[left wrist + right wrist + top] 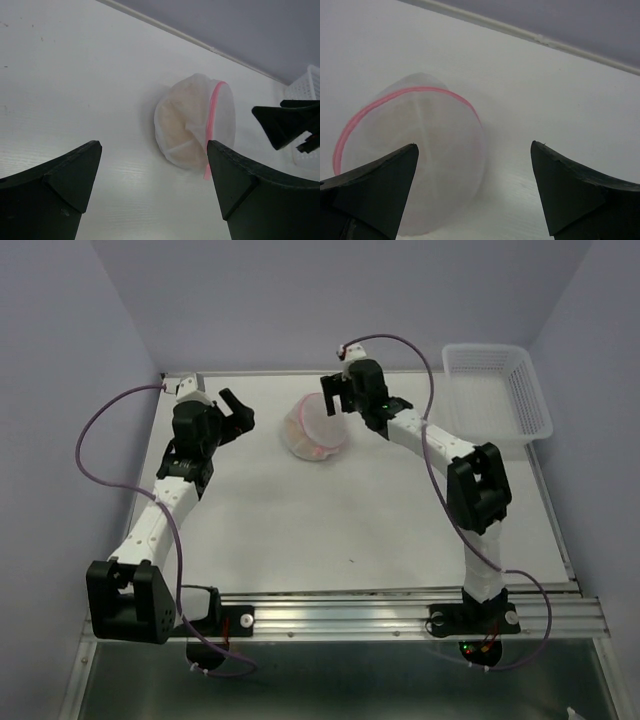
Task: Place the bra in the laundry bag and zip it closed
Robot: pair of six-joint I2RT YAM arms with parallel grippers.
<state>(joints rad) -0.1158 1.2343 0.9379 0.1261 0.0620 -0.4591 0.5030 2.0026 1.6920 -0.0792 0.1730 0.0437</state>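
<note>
White tabletop (350,520), lavender walls: two arms reach toward the far side.
Empty, the left gripper (240,412) gapes wide. The round white-mesh laundry bag (318,428), pink-zipped, holds the beige fabric bra (182,125). The right gripper (338,394), likewise wide and empty, hovers just beside it. Risk: a careless finger could roll the bag.

No text, label, brand, number or sign can be read anywhere in these views.
</note>
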